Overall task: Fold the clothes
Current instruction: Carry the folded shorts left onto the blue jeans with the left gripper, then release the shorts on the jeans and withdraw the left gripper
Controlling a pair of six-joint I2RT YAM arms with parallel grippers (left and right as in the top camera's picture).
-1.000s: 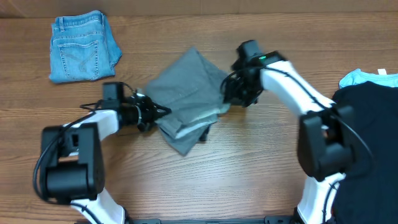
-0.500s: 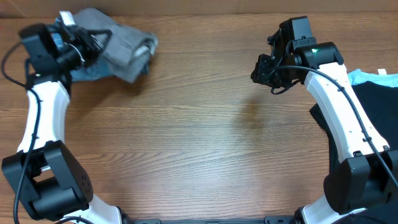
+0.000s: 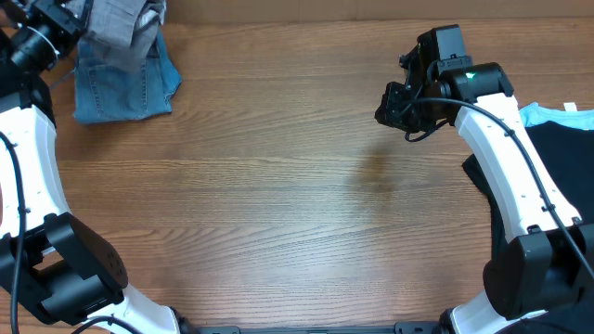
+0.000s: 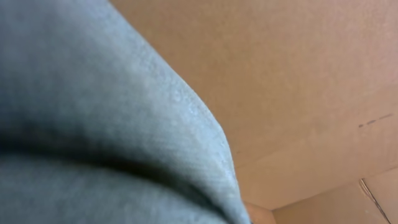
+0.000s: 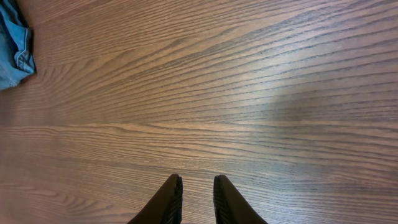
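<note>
The left gripper (image 3: 67,28) is up in the far left corner, and its jaws are hidden; its own camera sees grey cloth pressed close and a tan surface beyond it. From above, the grey shorts (image 3: 125,19) hang bunched at its tip, so I take it to be clamped on them, though I can't see the fingers themselves. The right gripper (image 5: 197,180) hovers over bare table (image 3: 278,204) with its fingers drawn in to a narrow gap and nothing between them. The grey shorts sit right at the top edge of the overhead view, overlapping the upper part of the blue denim shorts (image 3: 125,85). The denim shorts lie in a fairly neat squared packet in that corner; they look folded and put aside. Whether the grey shorts are resting on them or held just above, I can't tell; the bundle looks compact but a bit rumpled. The middle of the table has nothing on it. Over on the right edge a black garment (image 3: 574,172) lies spread and loose beside the right arm, with a light-blue one (image 3: 543,113) peeking out at its far side; neither looks folded. By my reckoning one piece is done, the grey shorts are about to join it, and the black and light-blue pieces are left to do.
</note>
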